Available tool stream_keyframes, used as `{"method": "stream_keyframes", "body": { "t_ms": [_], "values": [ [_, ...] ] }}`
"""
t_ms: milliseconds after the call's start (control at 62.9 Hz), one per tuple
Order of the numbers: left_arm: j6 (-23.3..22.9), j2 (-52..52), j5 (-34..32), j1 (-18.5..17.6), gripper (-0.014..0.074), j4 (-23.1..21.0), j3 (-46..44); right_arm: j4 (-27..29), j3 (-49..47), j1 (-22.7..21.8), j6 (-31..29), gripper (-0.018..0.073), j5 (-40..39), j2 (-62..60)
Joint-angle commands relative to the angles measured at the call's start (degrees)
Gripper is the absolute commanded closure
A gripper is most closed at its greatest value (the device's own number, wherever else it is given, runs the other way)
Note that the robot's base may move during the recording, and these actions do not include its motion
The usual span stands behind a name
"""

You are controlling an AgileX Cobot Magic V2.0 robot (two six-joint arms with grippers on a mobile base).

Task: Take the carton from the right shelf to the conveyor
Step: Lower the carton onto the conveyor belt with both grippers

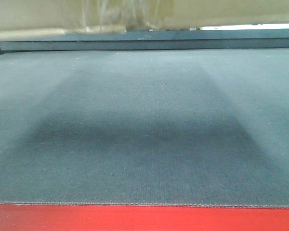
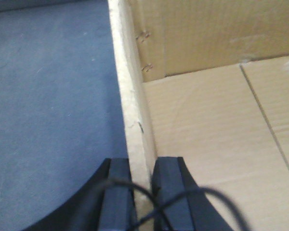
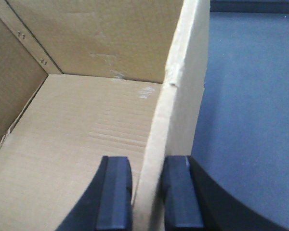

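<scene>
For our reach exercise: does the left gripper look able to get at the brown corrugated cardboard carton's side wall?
Likely yes: the left gripper straddles a wall of the brown corrugated cardboard carton, closed on it, nothing in the way.

The left hand (image 2: 143, 166) clamps the carton (image 2: 207, 144) wall (staples (image 2: 144, 35) beyond), conveyor (image 2: 48, 96) beside it.

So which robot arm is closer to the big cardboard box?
Neither, it's a tie. The left end effector pinches the carton by its left wall, and the right end effector pinches its right wall. Both touch it.
</scene>
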Motion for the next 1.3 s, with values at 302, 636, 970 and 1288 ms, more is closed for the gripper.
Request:
{"method": "stream_keyframes", "body": {
  "t_ms": [302,636,970,1288],
  "values": [
    [4.1,14.0,-8.0,9.9,0.0605,-1.4,-0.2,-9.4,-0.3,-2.0,-1.5,0.0627,-9.4,17.2],
    [4.1,19.5,-10.0,10.4,0.0343,-1.9,-0.2,-9.3,-0.3,-3.8,-1.5,0.0486,-10.2,25.5],
    [4.1,17.6,-8.5,10.4,-0.0005,-3.7,-3.3,-9.3,-4.0,-3.8,-1.5,-0.0010,-5.5,24.2],
    [8.0,6.9,-4.7,12.4,0.0292,-5.0,-2.3,-9.3,-5.4,-5.2,-1.5,0.0270,1.0,16.2]
  ]
}}
